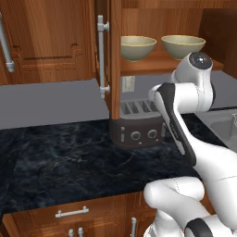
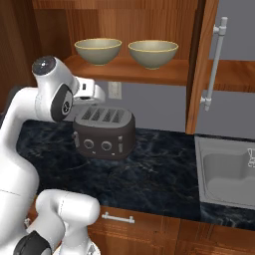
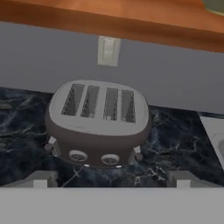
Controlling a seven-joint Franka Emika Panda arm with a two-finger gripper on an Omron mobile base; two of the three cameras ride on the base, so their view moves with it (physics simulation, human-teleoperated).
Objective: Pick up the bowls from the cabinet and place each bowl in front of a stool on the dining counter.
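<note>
Two olive-beige bowls with yellow rims stand side by side on the shelf of the open cabinet [image 1: 152, 65] [image 2: 124, 72]: a left bowl [image 1: 137, 46] [image 2: 98, 50] and a right bowl [image 1: 182, 45] [image 2: 153, 54]. The cabinet door [image 2: 201, 64] is swung wide, its long silver handle [image 1: 101, 55] [image 2: 215, 64] facing out. My gripper [image 3: 113, 179] is open and holds nothing, its fingertips [image 3: 41, 179] far apart. It hangs below the shelf and looks down at the toaster. The dining counter is out of view.
A dark four-slot toaster [image 1: 139, 126] [image 2: 103, 130] [image 3: 98, 122] sits on the black marble counter [image 1: 60, 157] under the shelf. A wall outlet [image 3: 108, 50] is behind it. A steel sink [image 2: 226, 174] lies to the right. Low drawers [image 1: 71, 213] run along the counter front.
</note>
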